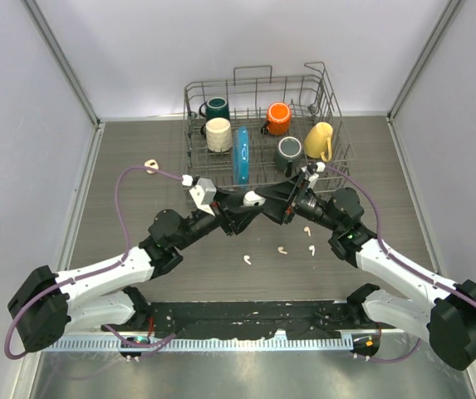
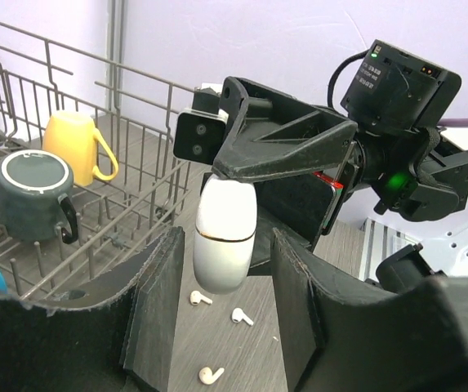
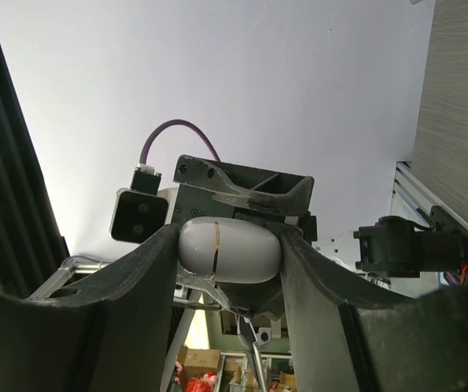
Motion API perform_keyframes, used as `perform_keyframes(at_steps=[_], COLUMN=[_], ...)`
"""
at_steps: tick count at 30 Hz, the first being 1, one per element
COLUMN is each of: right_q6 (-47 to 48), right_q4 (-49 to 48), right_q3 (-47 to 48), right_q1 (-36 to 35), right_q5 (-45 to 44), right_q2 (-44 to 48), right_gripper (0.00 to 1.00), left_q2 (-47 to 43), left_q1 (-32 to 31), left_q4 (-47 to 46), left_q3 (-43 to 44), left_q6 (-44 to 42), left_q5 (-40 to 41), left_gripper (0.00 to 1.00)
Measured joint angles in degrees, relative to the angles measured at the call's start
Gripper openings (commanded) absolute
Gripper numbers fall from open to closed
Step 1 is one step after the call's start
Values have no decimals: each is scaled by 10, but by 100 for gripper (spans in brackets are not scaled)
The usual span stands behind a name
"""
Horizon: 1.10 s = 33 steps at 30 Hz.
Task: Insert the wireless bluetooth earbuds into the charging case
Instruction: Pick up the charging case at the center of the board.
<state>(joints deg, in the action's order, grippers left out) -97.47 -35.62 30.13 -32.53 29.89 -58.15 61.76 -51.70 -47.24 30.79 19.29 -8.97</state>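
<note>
Right wrist view. Clamped between right gripper (image 3: 227,238) jaws: case (image 3: 232,255). Flanking case, parted, not touching: left gripper (image 2: 227,273) jaws. Below case: earbuds (image 2: 242,316).

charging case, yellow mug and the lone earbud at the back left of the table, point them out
charging case (image 2: 224,263): left wrist view, white shell below the seam
yellow mug (image 1: 319,139): top external view, its side wall
lone earbud (image 1: 150,165): top external view, its rounded bud
</note>
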Motion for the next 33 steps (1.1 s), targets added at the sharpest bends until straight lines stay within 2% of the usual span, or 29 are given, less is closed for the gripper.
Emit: perform_keyframes(at_steps=[3,8,10,12,18,25,33], right_q6=[-2,-4,-5,-8,-9,-8,-5], right_q4=[-2,-10,-13,-15,-21,-21,-11], right_q3=[-1,-2,-2,-2,-7,-9,-9], right_q1=[0,0,0,0,0,0,0], right_q5=[0,1,2,2,3,2,2], right_q2=[0,-2,-5,-7,-7,-7,-7], right_gripper=[13,13,13,13,13,13,13], left_q2=[2,13,15,16,16,16,16], left_q1=[0,0,0,0,-4,-6,-10], left_q4=[-4,-7,-9,-9,-10,-10,-10], left_q3=[0,0,0,0,0,0,0], left_q6=[0,0,0,0,0,0,-2], left_q5=[0,0,2,4,6,8,11], left_gripper=[40,34,35,42,48,39,46])
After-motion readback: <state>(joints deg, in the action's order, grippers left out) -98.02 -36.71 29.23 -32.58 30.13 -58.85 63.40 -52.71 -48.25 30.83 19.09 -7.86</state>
